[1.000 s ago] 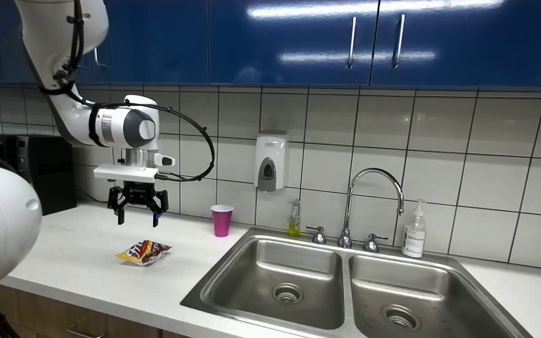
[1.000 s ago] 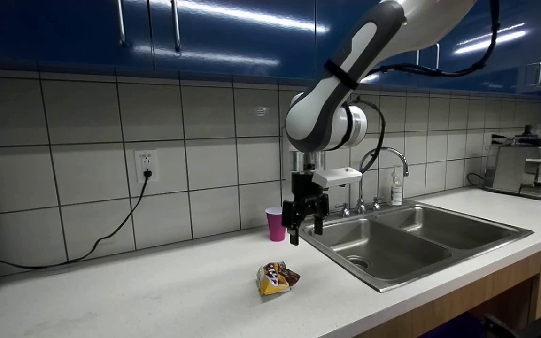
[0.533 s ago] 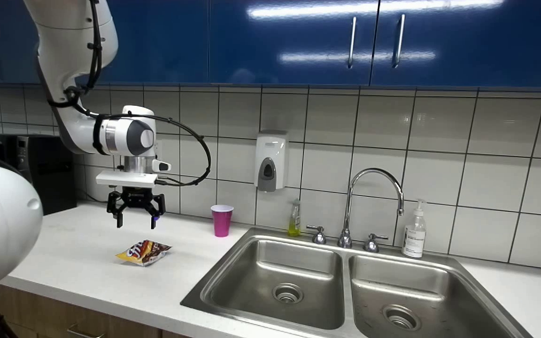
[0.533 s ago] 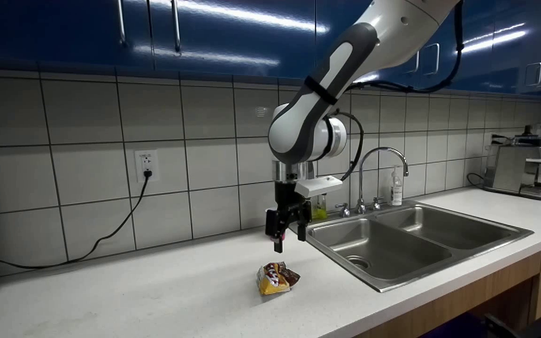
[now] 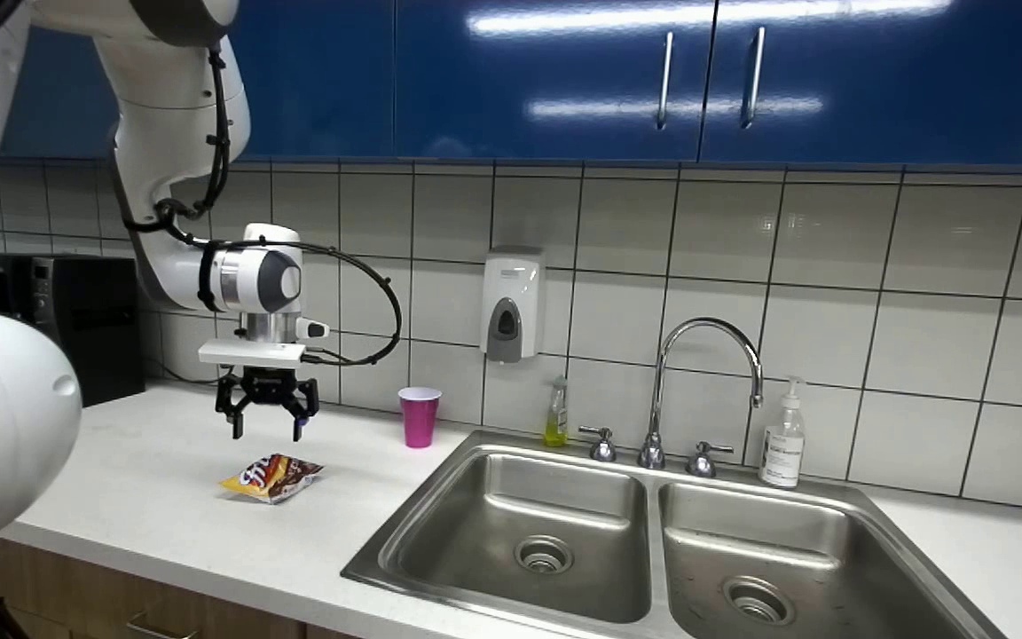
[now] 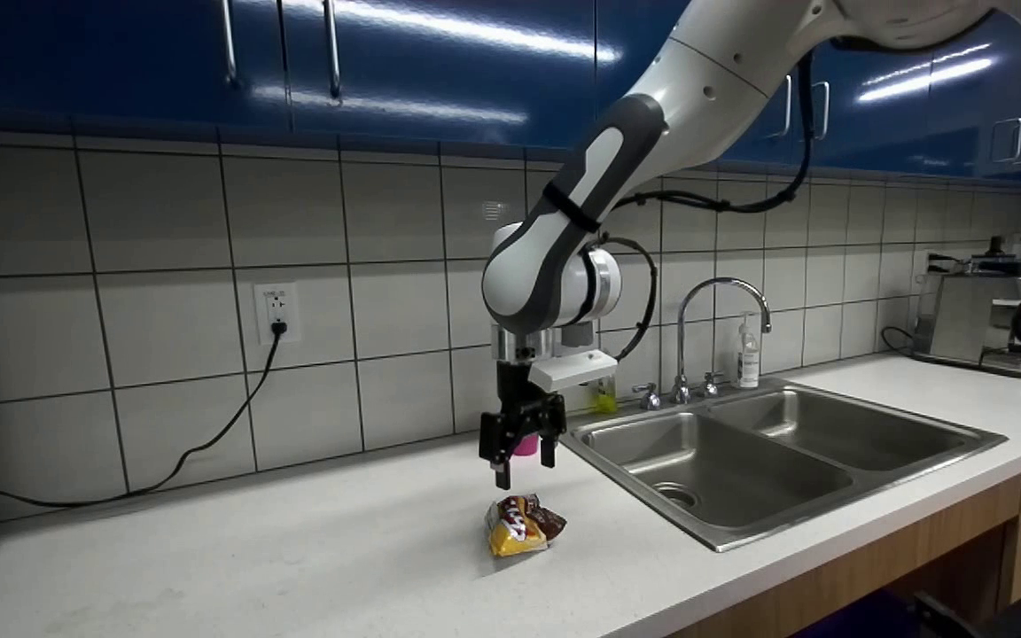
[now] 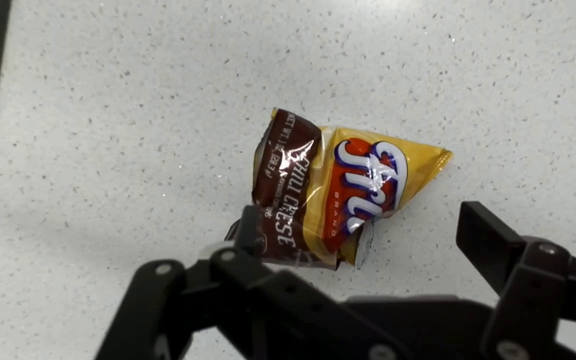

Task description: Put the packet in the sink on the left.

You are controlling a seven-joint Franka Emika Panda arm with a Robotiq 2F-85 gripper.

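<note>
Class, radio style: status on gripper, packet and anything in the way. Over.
Gripper above counter, jaws open, empty. Packet on counter, not yet in left sink. Pink cup near tiled wall, probably not in the way.

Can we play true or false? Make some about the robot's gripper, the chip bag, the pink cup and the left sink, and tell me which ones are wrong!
1. The chip bag has yellow on it. True.
2. The gripper is open. True.
3. The gripper is touching the chip bag. False: it hangs higher, with a gap between them.
4. The pink cup stands upright, outside the left sink. True.
5. The chip bag is inside the left sink. False: it lies on the counter.
</note>
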